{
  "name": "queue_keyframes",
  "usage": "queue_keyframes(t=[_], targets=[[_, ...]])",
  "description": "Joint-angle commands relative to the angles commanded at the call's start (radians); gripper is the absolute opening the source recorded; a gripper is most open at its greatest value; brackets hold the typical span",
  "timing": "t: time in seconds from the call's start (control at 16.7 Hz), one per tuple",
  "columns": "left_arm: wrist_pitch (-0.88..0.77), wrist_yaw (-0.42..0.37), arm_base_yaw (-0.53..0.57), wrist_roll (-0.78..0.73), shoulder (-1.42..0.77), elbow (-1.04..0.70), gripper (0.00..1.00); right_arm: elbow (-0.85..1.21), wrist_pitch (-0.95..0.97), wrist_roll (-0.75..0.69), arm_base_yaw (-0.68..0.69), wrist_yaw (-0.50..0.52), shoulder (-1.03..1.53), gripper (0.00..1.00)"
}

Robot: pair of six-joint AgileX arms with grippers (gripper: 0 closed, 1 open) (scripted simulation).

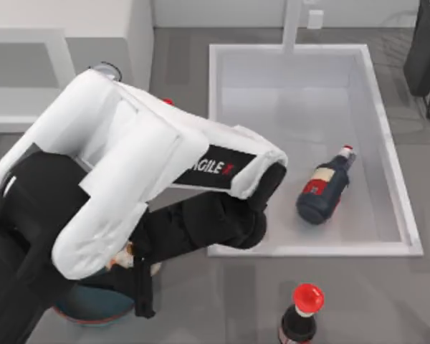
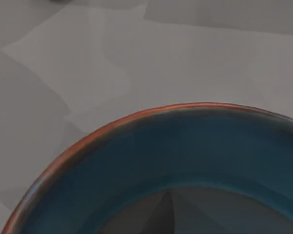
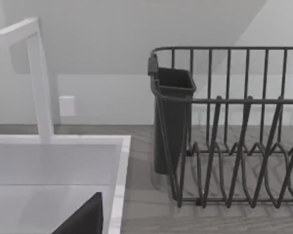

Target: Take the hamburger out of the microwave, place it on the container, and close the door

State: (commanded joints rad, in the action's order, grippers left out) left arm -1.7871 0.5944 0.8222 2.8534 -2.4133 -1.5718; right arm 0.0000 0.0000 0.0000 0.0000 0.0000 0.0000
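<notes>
While left end effector hovers over container, hamburger seemingly held; grip unclear.

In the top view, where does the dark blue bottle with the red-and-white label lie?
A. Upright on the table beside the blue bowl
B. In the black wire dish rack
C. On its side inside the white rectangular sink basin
C: the dark blue bottle with the red-and-white label lies tipped over within the walls of the white rectangular sink basin.

Left arm over the container at lower left, dark bottle in the sink.
</notes>
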Motion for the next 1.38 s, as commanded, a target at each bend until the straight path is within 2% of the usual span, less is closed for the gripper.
queue_keyframes(t=[0.3, 0.66, 0.96, 1.38], targets=[[0.042, -0.003, -0.007, -0.027, -0.031, -0.042, 0.0, 0.0, 0.0, 0.0, 0.0, 0.0, 0.0, 1.0], [0.157, 0.045, -0.054, -0.038, 0.007, 0.142, 0.0, 0.0, 0.0, 0.0, 0.0, 0.0, 0.0, 1.0], [0.178, 0.053, -0.062, -0.038, 0.012, 0.168, 0.0, 0.0, 0.0, 0.0, 0.0, 0.0, 0.0, 1.0], [0.178, 0.053, -0.062, -0.038, 0.012, 0.168, 0.53, 0.0, 0.0, 0.0, 0.0, 0.0, 0.0, 1.0]])
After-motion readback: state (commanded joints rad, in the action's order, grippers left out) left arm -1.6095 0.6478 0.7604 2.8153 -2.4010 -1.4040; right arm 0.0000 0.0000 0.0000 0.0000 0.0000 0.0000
